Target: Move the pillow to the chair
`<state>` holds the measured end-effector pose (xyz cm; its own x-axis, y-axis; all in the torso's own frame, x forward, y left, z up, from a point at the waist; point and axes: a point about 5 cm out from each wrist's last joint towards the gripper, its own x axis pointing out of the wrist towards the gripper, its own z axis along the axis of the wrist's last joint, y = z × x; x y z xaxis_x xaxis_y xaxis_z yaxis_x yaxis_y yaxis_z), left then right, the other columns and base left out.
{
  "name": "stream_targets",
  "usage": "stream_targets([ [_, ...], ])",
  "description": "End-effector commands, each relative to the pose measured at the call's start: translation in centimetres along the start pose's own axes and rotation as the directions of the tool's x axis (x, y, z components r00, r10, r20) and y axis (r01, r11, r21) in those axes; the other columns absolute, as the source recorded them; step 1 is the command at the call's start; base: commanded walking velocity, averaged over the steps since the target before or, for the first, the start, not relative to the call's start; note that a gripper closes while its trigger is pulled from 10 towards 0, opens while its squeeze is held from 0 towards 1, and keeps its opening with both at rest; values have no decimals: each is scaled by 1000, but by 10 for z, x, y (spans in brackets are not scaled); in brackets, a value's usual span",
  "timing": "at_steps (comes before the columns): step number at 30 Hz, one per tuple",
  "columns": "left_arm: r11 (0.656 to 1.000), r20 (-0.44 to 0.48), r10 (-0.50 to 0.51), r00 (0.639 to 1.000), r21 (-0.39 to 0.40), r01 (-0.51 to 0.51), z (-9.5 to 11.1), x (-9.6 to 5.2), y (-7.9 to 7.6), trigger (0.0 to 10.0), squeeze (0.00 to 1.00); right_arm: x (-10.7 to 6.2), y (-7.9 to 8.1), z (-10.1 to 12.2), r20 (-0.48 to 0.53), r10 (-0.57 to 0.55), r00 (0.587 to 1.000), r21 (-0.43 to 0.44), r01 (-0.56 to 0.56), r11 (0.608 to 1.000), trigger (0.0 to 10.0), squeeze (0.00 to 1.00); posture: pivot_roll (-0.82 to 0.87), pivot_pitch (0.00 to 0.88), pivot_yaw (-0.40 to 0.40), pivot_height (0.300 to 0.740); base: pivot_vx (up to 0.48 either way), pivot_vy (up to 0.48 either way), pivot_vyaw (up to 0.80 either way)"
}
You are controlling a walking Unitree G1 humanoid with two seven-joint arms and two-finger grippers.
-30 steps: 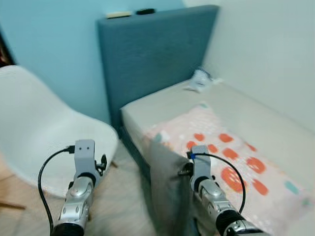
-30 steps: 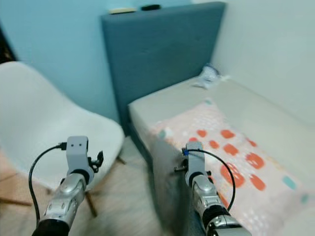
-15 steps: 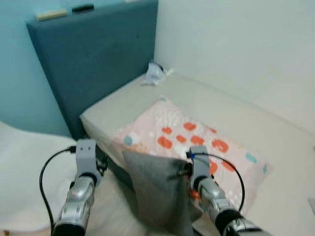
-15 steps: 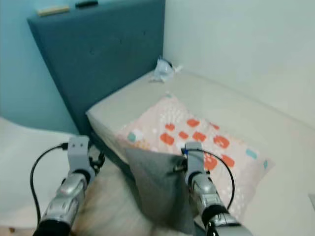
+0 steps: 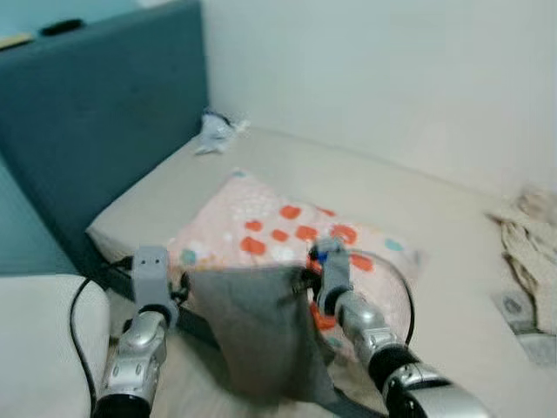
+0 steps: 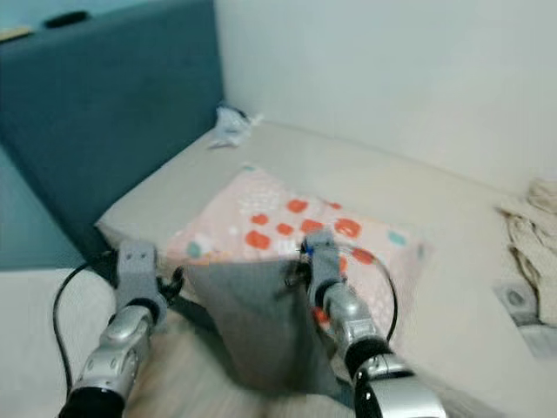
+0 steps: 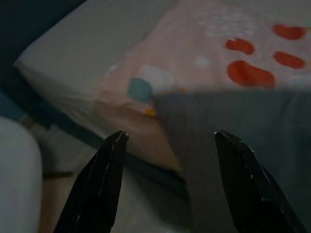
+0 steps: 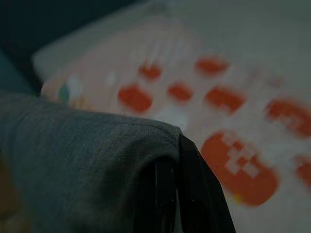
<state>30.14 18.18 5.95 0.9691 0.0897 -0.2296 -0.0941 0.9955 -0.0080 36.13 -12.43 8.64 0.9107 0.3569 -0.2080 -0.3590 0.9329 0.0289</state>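
Right end effector (image 8: 167, 194) is clamped on a grey fabric pillow (image 5: 257, 326), hanging beside the beige bed (image 5: 418, 218). Left end effector (image 7: 167, 187) is spread wide, near the pillow's other corner.

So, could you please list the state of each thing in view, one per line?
Pink pillow: lying flat on the bed, not gripped.
Grey pillow: hanging, pinched by the right gripper.
Left gripper: open, holding nothing.
Crumpled white item: lying by the headboard.
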Motion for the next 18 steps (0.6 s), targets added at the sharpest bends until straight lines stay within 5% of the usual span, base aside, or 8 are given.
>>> stream_targets([
  [1,1000,-34,12,999,15,-12,-9,-2,5,10000,0,6,-11,41,137,-8,991,-2,9,1000,10000,0,25,36,-55,740,0,0,-800],
  [13,1000,-35,17,999,13,-16,-10,-4,6,10000,0,1,-60,133,315,-94,945,21,92,996,10000,0,23,43,-59,740,0,0,-800],
  [18,1000,-37,17,999,15,-16,-11,-4,7,10000,0,-4,-73,149,343,-158,926,75,140,987,10000,0,20,47,-54,740,0,0,-800],
])
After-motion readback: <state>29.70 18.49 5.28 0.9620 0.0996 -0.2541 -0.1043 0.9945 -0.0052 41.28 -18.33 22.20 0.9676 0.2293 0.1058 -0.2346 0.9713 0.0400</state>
